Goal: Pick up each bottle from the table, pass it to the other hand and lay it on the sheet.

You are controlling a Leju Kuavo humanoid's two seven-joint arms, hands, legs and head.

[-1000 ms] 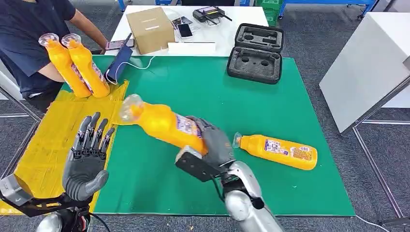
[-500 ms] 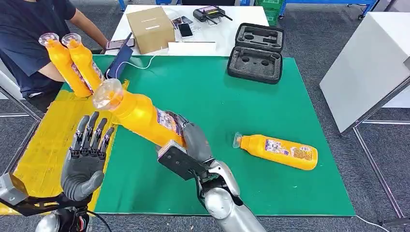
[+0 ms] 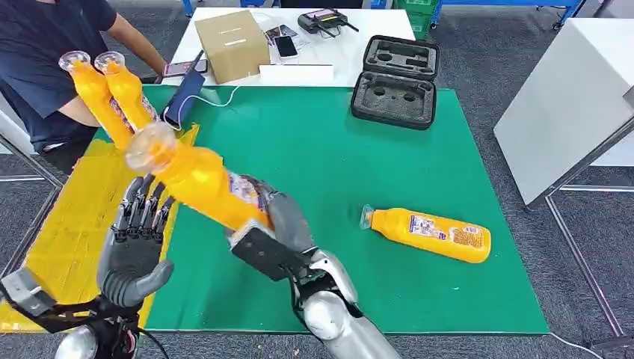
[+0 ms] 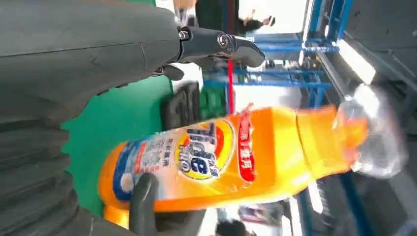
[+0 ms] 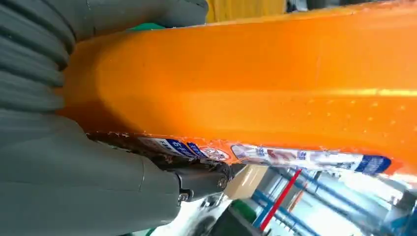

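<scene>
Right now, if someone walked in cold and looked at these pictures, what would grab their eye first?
The orange bottle held up in the right hand, tilted with its clear cap toward the open left hand over the yellow sheet. Next, two more bottles at the sheet's far end, near a person, and a fourth bottle lying on the green mat to the right.

held bottle (image 3: 198,179) above left hand (image 3: 134,247) | spare bottle (image 3: 430,233) right, on table (image 3: 336,149)
</scene>
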